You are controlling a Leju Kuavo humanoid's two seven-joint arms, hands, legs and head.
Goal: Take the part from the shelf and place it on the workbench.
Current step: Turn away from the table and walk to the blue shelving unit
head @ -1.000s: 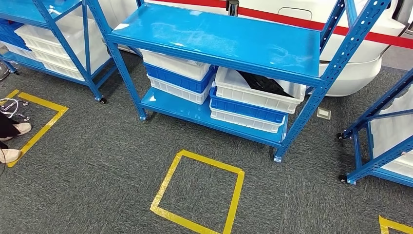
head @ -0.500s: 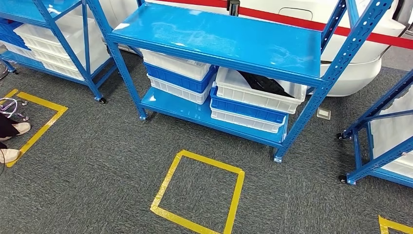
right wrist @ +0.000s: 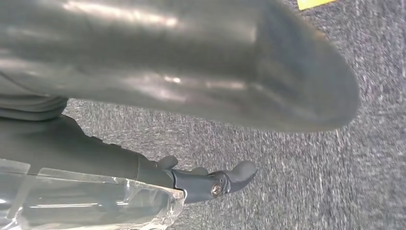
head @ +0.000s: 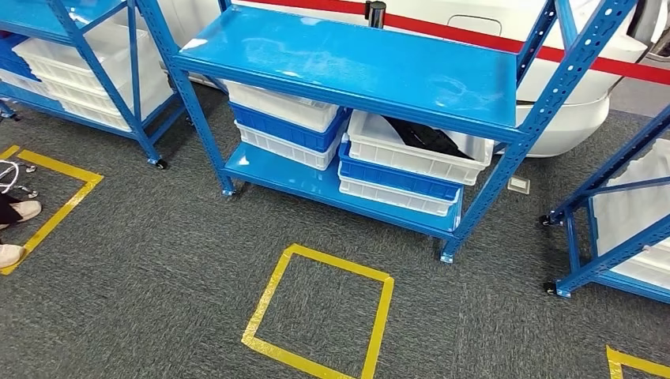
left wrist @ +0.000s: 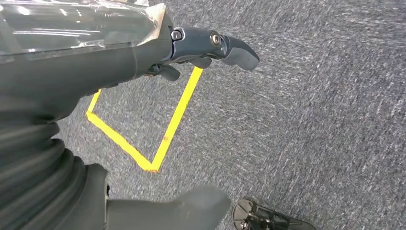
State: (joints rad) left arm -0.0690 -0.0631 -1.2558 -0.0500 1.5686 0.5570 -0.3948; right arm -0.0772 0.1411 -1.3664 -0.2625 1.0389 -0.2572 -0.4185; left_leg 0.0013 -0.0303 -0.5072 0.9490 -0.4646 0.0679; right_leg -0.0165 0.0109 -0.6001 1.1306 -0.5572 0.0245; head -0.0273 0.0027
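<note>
Both hands are seen hanging over grey carpet, left hand (left wrist: 191, 48) and right hand (right wrist: 210, 182) loose, nothing held. A yellow taped square (head: 320, 312) comes next. Further off, the black part (head: 423, 136), probably plastic, is seen in a white bin (head: 411, 154) on the blue shelf (head: 348, 63).

Bright even overhead light, glare on the blue shelf top (head: 355, 59), blurred close wrist foregrounds.

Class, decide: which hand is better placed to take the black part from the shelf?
Right, tentatively: the black part lies in the right-side white bin. Both left hand and right hand hang empty over carpet.
</note>
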